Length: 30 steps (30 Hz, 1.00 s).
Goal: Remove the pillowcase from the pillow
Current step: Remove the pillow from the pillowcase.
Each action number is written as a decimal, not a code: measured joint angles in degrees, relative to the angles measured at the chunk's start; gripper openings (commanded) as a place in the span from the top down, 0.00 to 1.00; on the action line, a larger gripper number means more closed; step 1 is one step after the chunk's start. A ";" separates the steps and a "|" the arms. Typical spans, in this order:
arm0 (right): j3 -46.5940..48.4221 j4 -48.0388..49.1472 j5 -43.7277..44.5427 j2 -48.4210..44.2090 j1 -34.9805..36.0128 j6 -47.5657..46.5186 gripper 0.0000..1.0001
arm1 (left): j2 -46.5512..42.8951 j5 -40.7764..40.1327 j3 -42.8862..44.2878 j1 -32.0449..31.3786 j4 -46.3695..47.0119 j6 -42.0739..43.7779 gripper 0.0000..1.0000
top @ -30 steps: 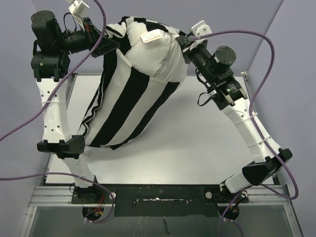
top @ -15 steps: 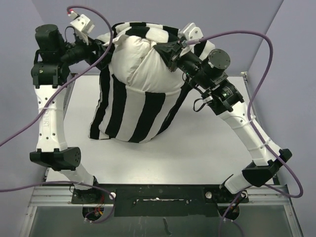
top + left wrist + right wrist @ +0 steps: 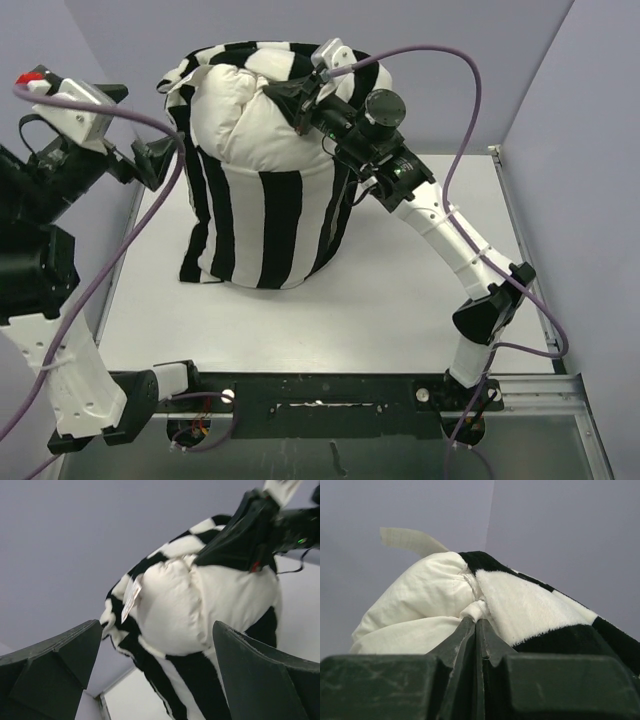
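Note:
The white pillow (image 3: 240, 110) bulges out of the top of the black-and-white striped pillowcase (image 3: 262, 215), which hangs down around it to the table (image 3: 400, 300). My right gripper (image 3: 298, 108) is shut on a pinch of pillow fabric at the top. In the right wrist view its tips (image 3: 476, 620) clamp a white nub of the pillow (image 3: 415, 600) beside the pillowcase rim (image 3: 535, 610). My left gripper (image 3: 163, 160) stands open left of the bundle, touching nothing. In the left wrist view the pillow (image 3: 200, 605) and pillowcase (image 3: 192, 685) lie beyond the wide-apart fingers (image 3: 55, 665).
A small label (image 3: 131, 596) hangs from the pillow's edge. Purple cables (image 3: 470, 90) loop over both arms. Grey walls close in behind and at both sides. A metal rail (image 3: 320, 395) runs along the near edge of the table.
My left gripper has opened, let go of the pillowcase and drawn back to the left. The right arm has carried the pillow leftward, and the striped cover now hangs upright on the table.

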 measured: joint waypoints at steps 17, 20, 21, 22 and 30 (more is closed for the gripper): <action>0.39 -0.46 -10.25 1.14 3.93 2.60 1.00 | 14.67 6.91 8.28 -11.34 -4.09 6.64 0.09; 0.39 -1.38 -11.39 1.14 5.29 2.40 1.00 | 15.10 2.34 7.85 -15.69 -7.34 12.83 0.10; 0.39 -1.73 -11.76 1.14 5.68 2.36 1.00 | 14.75 1.22 7.78 -16.50 -7.58 14.47 0.10; 0.39 -1.92 -12.15 1.14 6.03 2.32 1.00 | 14.29 0.24 7.48 -17.07 -7.58 15.91 0.10; -1.66 -2.45 -13.20 -0.09 6.95 0.90 1.00 | 9.99 -3.39 3.21 -18.16 -8.33 24.76 0.15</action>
